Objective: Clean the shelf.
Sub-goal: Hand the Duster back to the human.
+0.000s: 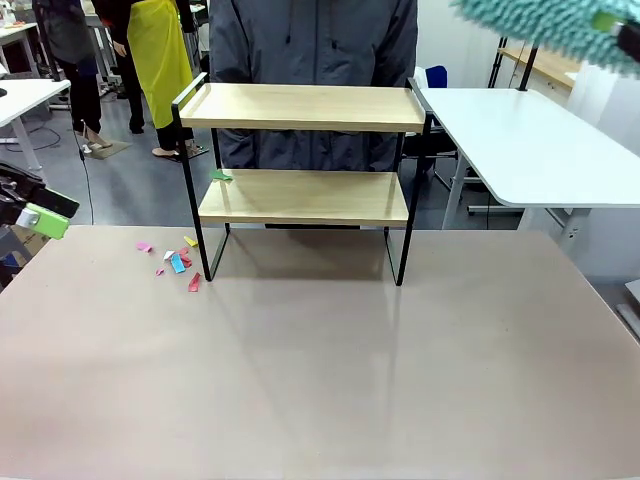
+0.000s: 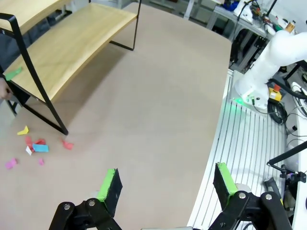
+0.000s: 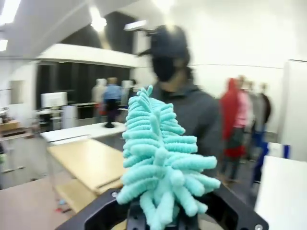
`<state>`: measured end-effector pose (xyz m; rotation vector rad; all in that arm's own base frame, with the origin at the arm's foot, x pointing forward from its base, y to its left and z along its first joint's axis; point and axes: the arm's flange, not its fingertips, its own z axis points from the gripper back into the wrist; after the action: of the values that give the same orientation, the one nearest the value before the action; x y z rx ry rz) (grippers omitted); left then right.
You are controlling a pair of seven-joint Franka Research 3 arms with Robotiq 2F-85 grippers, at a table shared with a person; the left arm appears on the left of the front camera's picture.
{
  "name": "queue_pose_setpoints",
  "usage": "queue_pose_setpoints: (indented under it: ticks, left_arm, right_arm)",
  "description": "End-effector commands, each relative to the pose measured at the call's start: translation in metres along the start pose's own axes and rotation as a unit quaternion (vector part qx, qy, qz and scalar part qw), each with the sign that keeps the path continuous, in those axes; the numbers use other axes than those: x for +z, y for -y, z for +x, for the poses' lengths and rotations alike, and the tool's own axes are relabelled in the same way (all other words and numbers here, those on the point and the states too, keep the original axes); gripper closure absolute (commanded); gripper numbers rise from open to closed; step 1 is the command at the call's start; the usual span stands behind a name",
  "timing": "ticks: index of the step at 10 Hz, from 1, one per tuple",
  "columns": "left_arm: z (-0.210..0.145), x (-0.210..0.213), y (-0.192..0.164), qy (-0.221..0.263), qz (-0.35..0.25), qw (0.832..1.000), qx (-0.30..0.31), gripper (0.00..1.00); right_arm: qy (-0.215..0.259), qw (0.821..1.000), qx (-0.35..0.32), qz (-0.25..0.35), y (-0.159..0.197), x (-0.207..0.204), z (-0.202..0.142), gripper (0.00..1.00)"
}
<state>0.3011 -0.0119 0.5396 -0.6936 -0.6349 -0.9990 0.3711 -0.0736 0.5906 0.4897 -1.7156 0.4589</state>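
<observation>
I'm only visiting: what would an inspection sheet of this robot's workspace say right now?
Surface: beige table, mostly bare.
Job's things: shelf at the far edge; teal duster raised high.
Clutter: coloured paper scraps by the shelf's leg; one green scrap on the lower board.
Grippers: left pincer open, holding nothing; right pincer shut on the duster.
Cables: some beside the white arm base.
Surroundings: person behind the shelf; white side table.
</observation>
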Motion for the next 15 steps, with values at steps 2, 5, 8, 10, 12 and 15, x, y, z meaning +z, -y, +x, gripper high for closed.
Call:
queue_pose_setpoints:
  ticks: [2,5,8,10,12,15]
  left_arm:
    - [0.003,0.000,0.000,0.009,-0.006,1.000,0.003,0.00]
    - [0.003,0.000,0.000,0.009,-0.006,1.000,0.003,0.00]
    - [0.003,0.000,0.000,0.009,-0.006,1.000,0.003,0.00]
    - [0.003,0.000,0.000,0.009,-0.006,1.000,0.003,0.00]
    - [0.003,0.000,0.000,0.009,-0.006,1.000,0.003,0.00]
    - [0.003,0.000,0.000,0.009,-0.006,1.000,0.003,0.00]
  right_arm:
    - [-0.011,0.987,0.058,-0.147,0.016,0.027,-0.015,0.83]
    - [-0.051,0.976,0.064,-0.200,0.025,0.052,-0.054,0.83]
    - [-0.095,0.972,0.042,-0.209,0.014,0.080,-0.109,0.83]
    - [-0.134,0.968,0.033,-0.210,-0.002,0.095,-0.137,0.83]
    - [-0.148,0.968,0.018,-0.204,-0.011,0.101,-0.151,0.83]
    - [-0.151,0.969,-0.007,-0.193,0.038,0.063,-0.135,0.83]
